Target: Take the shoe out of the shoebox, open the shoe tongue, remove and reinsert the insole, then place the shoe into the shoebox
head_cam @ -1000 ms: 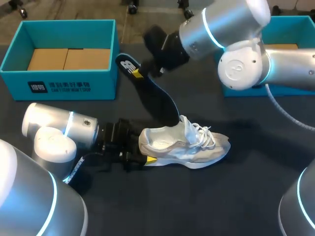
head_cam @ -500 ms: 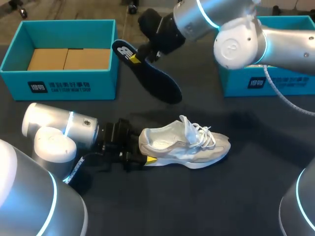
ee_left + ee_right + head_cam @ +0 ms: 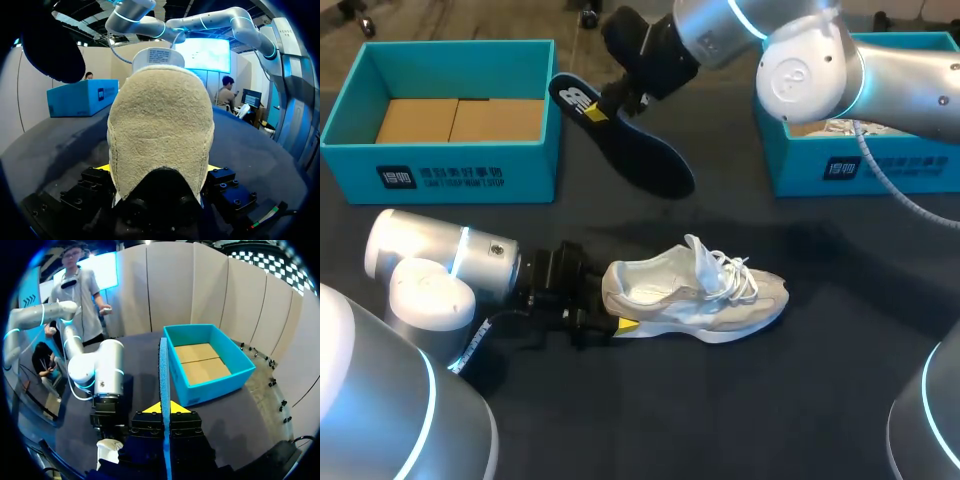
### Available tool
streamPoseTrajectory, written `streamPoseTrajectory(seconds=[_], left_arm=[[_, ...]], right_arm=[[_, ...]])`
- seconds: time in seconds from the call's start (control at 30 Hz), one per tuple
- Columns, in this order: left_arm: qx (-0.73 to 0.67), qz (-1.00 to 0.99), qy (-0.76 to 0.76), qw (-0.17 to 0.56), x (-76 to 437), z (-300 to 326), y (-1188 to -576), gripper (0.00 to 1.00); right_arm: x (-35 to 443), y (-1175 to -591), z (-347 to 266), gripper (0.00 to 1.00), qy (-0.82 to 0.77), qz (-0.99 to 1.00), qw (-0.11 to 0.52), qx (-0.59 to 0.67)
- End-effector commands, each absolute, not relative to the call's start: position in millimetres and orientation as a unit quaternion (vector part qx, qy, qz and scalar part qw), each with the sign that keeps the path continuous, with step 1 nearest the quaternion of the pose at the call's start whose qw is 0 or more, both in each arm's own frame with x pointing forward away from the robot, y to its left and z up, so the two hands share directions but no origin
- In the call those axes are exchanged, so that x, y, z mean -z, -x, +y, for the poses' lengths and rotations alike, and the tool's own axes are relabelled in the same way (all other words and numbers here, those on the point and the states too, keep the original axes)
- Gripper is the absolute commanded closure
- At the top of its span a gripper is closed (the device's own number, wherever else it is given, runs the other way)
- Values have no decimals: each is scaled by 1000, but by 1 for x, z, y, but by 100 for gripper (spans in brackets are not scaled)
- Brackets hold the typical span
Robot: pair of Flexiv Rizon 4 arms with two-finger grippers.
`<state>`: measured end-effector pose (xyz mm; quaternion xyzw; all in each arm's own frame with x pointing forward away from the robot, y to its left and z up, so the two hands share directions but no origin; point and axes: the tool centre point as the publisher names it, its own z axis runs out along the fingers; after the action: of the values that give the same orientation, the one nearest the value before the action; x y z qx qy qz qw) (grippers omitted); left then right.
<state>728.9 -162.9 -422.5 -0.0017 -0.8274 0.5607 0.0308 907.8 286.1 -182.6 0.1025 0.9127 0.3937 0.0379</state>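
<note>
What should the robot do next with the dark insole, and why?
Probably move the insole away from the shoe: the right gripper holds it in the air, fully out, and the left gripper grips the shoe's heel.

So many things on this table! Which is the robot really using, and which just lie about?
In the job: white and beige mesh sneaker, heel held by the left gripper; dark blue foam insole, held up by the right gripper; empty teal cardboard shoebox, probably the sneaker's.
Lying about: second teal cardboard box, something white inside.
</note>
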Motion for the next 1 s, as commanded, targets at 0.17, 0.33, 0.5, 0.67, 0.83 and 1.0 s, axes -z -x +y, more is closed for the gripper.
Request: streamPoseTrajectory(seconds=[0.17,0.33,0.5,0.67,0.83,1.0], left_arm=[[-560,-828,1,31,423,-163,-728,100],[-560,-828,1,31,423,-163,-728,100],[-560,-828,1,31,423,-163,-728,100],[-560,-828,1,31,423,-163,-728,100],[-560,-828,1,31,423,-163,-728,100],[-560,-828,1,31,423,-163,-728,100]], right_arm=[[182,-905,282,100,-99,909,34,-403],[170,-899,270,100,-69,898,-9,-434],[152,-895,261,100,-68,891,-43,-447],[131,-892,256,100,-83,866,-65,-488],[110,-888,258,100,-102,818,-95,-559],[89,-883,264,100,-130,743,-135,-642]])
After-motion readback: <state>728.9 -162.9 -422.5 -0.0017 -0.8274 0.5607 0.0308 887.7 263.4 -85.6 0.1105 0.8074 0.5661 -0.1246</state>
